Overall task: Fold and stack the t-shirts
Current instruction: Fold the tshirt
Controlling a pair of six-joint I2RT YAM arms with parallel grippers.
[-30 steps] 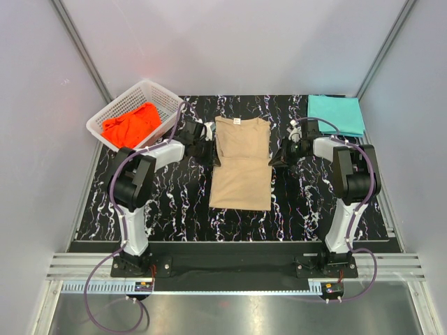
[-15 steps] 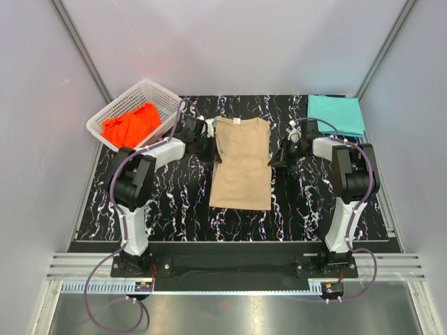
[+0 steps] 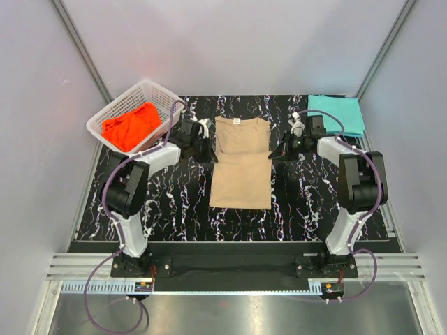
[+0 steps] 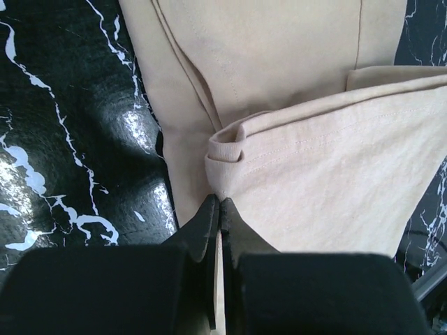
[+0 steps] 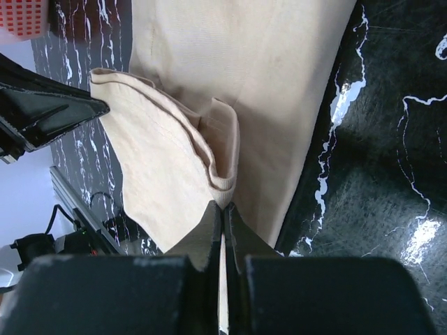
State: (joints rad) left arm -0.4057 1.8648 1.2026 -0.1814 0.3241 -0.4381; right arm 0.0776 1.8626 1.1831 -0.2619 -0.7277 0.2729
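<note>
Tan soft-cloth t-shirt (image 3: 241, 164) lies flat, sleeves tucked in, collar at the far end. A hemmed edge (image 4: 314, 143) crosses its middle, raised off the ply beneath. We judge it the bottom hem, due to be let go here, short of the collar.

Left gripper (image 4: 218, 204) sits at the tan shirt's left edge, fingers closed tight on that hem's corner. Right gripper (image 5: 223, 207) sits at the tan shirt's right edge, clamped the same way on the opposite corner. Both pinch at the very corners and level with each other. We think this keeps the edge straight across, so the fold lands square. The cloth bunches a little at each pinch.

Teal folded t-shirt (image 3: 336, 114) lies right of the tan shirt and farther back, well apart; we take it for the base of the stack. Orange-red crumpled t-shirt (image 3: 130, 125) lies left of the tan shirt and farther back, inside a white plastic lattice basket (image 3: 166, 94), not yet folded. Black white-veined tabletop (image 3: 174, 202) lies under the tan shirt.
</note>
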